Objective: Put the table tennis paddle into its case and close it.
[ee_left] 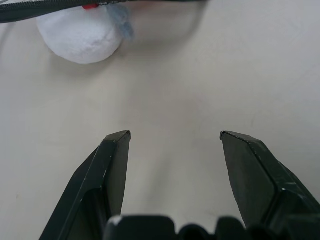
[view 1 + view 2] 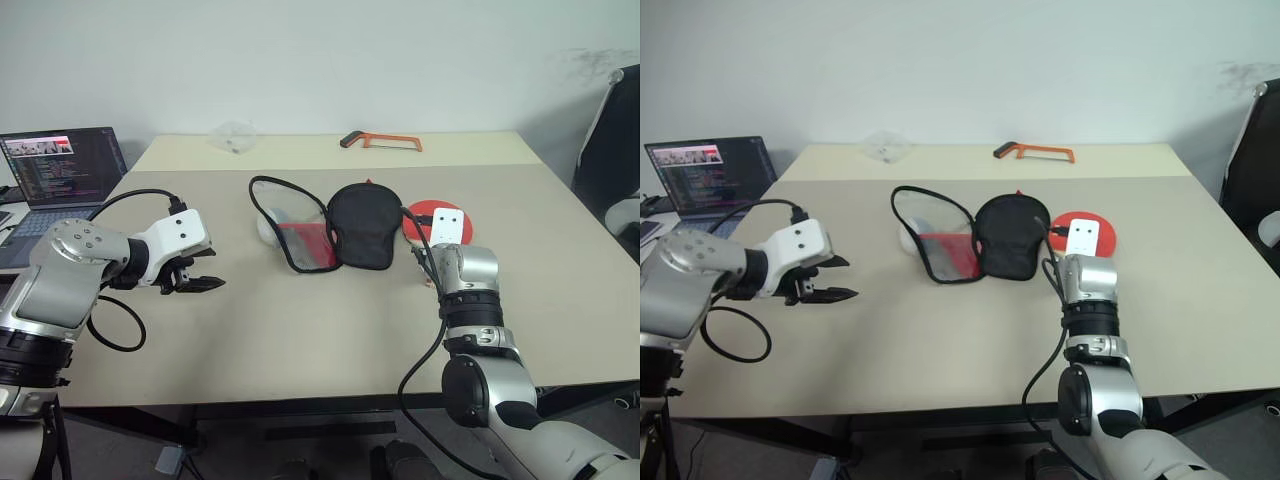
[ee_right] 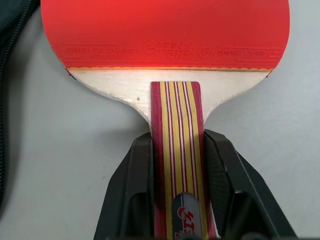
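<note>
While the right gripper (image 3: 178, 165) clamps the table tennis paddle (image 3: 165, 35) by its handle and the left gripper (image 1: 175, 142) waits wide open, grasping seems done, so next I would lift it toward the open case (image 2: 325, 225) at nine o'clock.

The beige bench (image 2: 300, 330) carries the open case (image 2: 330, 228) at its centre, the table tennis paddle (image 2: 425, 215) just at its 3 o'clock, a round white object (image 2: 268, 230) touching at 9 o'clock, an orange hacksaw (image 2: 380, 140) and clear bag (image 2: 232, 135) toward 12 o'clock.

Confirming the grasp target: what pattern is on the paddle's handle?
Lengthwise red and yellow stripes on the handle of the paddle; clearest in the right wrist view.
</note>
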Available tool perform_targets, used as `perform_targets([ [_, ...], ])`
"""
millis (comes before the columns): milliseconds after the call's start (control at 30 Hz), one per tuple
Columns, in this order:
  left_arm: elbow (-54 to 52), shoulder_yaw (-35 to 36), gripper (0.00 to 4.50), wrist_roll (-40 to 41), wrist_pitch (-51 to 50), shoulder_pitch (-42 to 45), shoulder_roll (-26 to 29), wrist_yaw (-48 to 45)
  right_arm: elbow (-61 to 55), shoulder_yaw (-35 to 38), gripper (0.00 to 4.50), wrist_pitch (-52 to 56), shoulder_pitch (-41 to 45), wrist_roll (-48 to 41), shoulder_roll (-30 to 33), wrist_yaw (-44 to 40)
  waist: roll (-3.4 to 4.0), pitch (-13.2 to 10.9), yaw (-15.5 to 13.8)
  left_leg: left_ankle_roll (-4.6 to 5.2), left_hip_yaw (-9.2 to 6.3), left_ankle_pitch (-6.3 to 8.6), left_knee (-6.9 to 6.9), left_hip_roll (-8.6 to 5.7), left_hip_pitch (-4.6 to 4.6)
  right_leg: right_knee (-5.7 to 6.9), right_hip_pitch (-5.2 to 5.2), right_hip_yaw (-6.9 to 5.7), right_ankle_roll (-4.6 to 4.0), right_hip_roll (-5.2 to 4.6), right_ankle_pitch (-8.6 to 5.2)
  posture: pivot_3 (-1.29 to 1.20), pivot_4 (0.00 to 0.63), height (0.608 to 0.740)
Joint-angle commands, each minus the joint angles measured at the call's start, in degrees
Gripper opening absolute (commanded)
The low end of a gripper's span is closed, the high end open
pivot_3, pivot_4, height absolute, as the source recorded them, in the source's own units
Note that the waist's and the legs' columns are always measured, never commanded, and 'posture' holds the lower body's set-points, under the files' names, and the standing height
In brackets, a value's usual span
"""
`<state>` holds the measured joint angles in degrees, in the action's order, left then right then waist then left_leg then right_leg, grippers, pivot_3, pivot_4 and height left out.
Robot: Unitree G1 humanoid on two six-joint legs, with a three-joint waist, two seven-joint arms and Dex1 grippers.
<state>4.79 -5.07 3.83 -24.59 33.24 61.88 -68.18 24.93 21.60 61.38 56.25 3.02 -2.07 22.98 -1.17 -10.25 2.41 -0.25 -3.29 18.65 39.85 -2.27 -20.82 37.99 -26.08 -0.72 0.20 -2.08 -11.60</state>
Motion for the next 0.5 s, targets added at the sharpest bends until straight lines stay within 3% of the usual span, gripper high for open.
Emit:
perform_targets([
  [33,-1.0,2.1,3.14,0.1,0.1,0.5,1.3,0.2,-6.2,1.2,1.02,1.6,3.0,0.2,2.4,2.5,0.02,0.0,-0.2,0.00,0.00,0.00,0.00,0.00,-0.01,-0.01,-0.01,0.00,0.00,0.00,0.00,0.00,0.150,0.740],
  [233,-0.4,1.8,3.14,0.0,0.3,1.0,1.0,0.3,-7.9,0.2,1.02,2.9,8.7,-1.0,1.8,2.6,0.04,0.0,0.9,0.01,0.06,0.00,-0.03,0.03,-0.04,0.00,-0.08,0.04,0.00,0.02,0.00,0.00,0.150,0.740],
  [500,-0.5,1.1,3.14,-0.2,0.2,1.2,0.4,0.4,8.8,-1.4,1.02,-7.8,16.4,-5.3,-3.1,-1.7,0.03,0.0,2.5,0.01,0.14,0.00,-0.10,0.10,0.04,0.03,-0.08,0.09,-0.02,0.09,0.00,0.00,0.150,0.740],
])
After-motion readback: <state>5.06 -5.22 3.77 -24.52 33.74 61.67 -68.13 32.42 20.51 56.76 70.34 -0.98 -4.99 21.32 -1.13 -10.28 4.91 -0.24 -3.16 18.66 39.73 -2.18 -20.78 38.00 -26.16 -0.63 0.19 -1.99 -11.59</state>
